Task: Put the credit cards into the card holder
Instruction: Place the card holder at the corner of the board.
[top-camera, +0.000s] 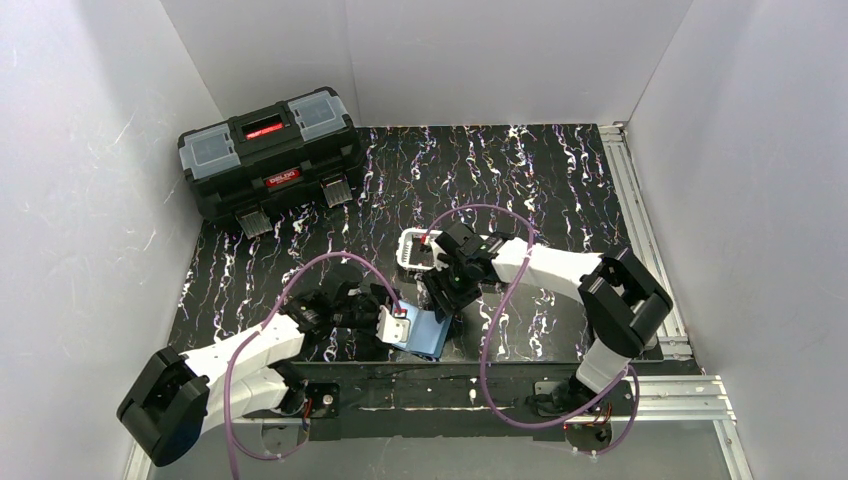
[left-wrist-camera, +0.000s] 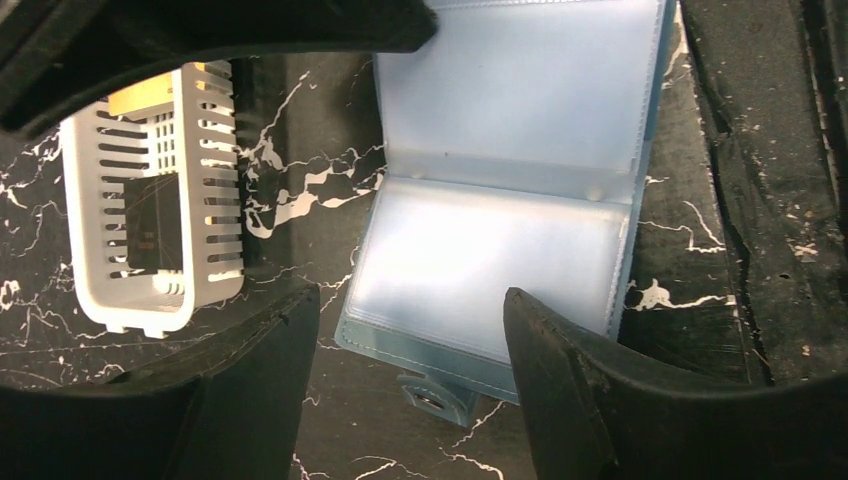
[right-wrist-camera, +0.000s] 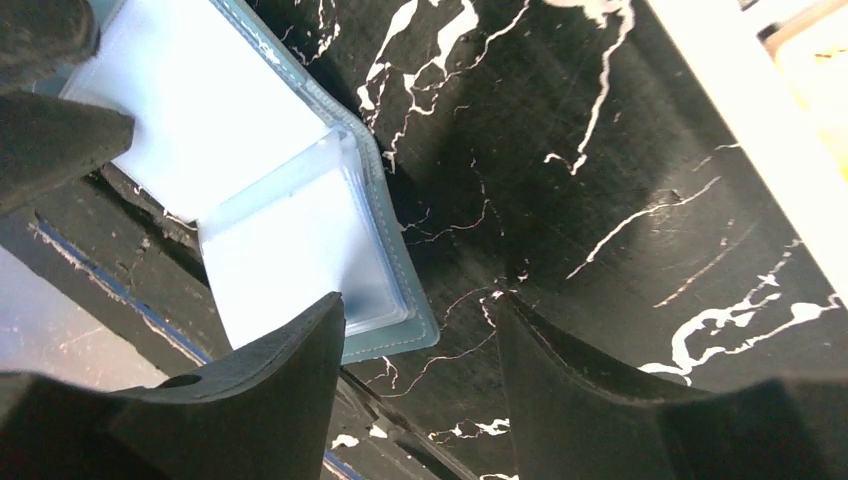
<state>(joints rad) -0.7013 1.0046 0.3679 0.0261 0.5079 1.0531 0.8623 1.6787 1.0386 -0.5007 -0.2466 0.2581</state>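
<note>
- Two grippers stood spread, empty: left gripper (left-wrist-camera: 410, 300) over the open card holder (left-wrist-camera: 500, 150), right gripper (right-wrist-camera: 418, 305) beside its edge.
- Unpinned, it could flip shut; the credit cards (left-wrist-camera: 155, 220) lay in the basket (left-wrist-camera: 222, 150) beyond.

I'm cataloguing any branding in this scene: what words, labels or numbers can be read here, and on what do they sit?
Nothing reads clearly.
Toolbox, red label on the lid: white lettering, too small to read.
Toolbox, red label on the front: blurred, unreadable.
Black card in the white basket: a small mark, illegible.
Card holder: no text shows.
</note>
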